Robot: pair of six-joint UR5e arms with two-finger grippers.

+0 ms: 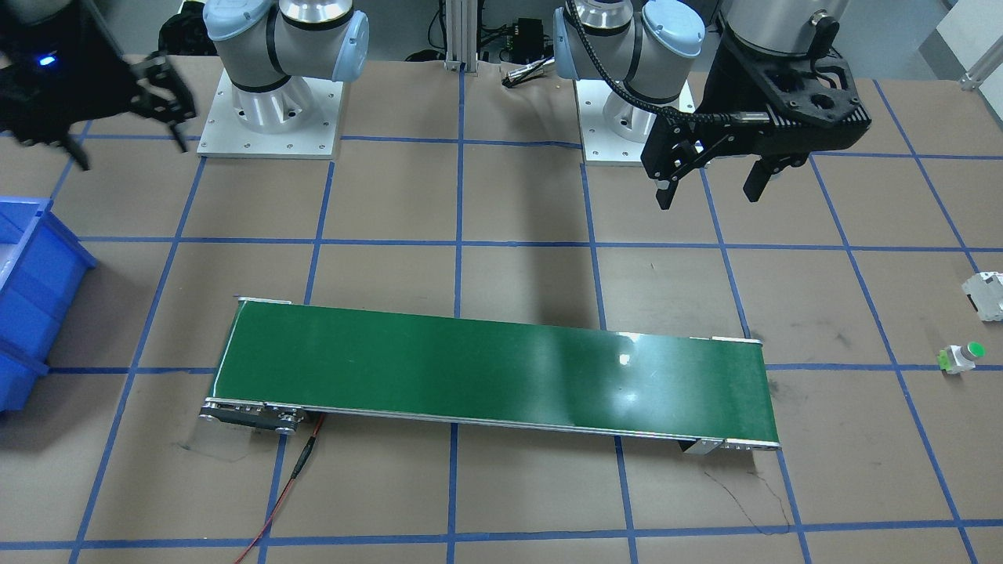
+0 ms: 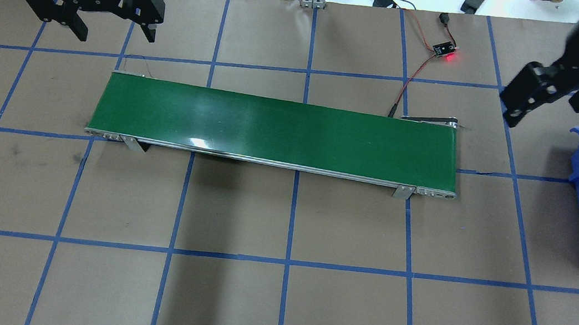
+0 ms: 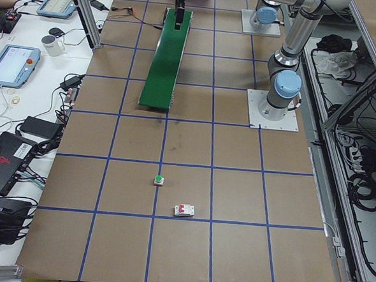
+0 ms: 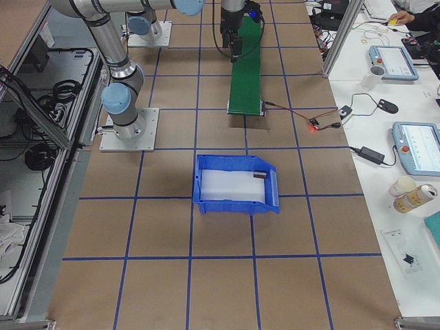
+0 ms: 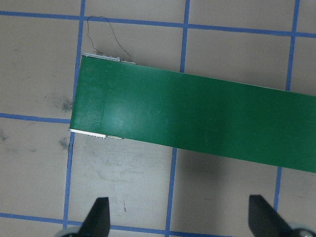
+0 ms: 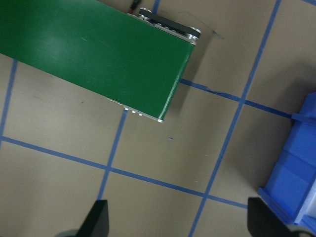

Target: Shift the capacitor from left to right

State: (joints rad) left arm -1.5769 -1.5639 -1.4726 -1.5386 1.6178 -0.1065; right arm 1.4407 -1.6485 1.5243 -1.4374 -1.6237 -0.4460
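Capacitor (image 4: 259,176), small and dark, lies in the blue bin (image 4: 237,205) at the robot's right. Likely light, rigid, rolls easily; pinch across its middle. Left claw (image 5: 178,217) and right claw (image 6: 177,219) hang open, empty.

The left arm (image 1: 666,31) and right arm (image 1: 305,51) are silver with pale blue joint caps, on screwed square base plates (image 1: 235,129); the left claw (image 1: 709,194) and right claw (image 6: 180,218) are black.

I hold both arms raised, grippers aimed downward. My left gripper (image 1: 709,195) hangs with its fingers (image 5: 98,218) spread wide, gripping nothing. My right gripper (image 6: 178,220) is spread just as wide, also empty.
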